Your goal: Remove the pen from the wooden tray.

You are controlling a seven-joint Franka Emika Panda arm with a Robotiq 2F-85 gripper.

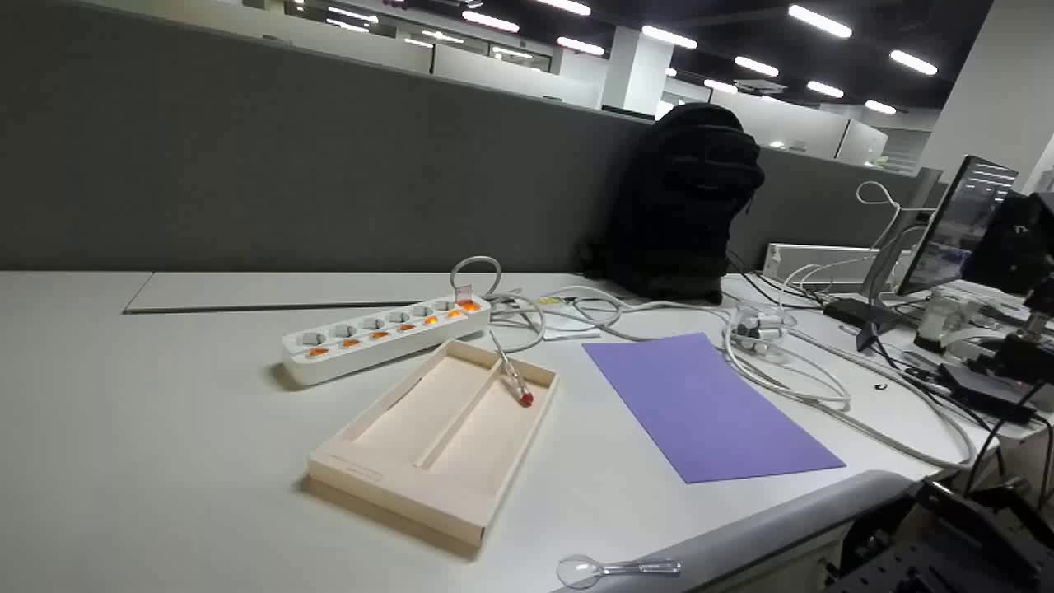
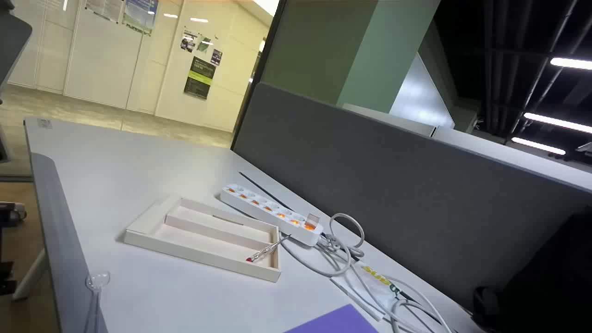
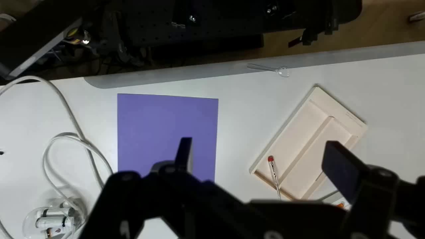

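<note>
Pen (image 3: pixel 273 172), slim, clear-bodied, red-ended, aslant over the wooden tray's (image 3: pixel 297 142) rim, tool (image 3: pixel 259 146) jaws apart

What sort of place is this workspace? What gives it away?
Probably an open-plan office. In an exterior view, a white desk stands against a dark grey partition, a monitor sits at one end, and strip lights hang over the area beyond.

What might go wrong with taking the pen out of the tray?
The pen leans over one end of the tray, so a grip may let it swivel. The open gripper might knock the divider and shove the tray. The power strip lies close to the pen's thin tip, so a reach could bump it.
</note>
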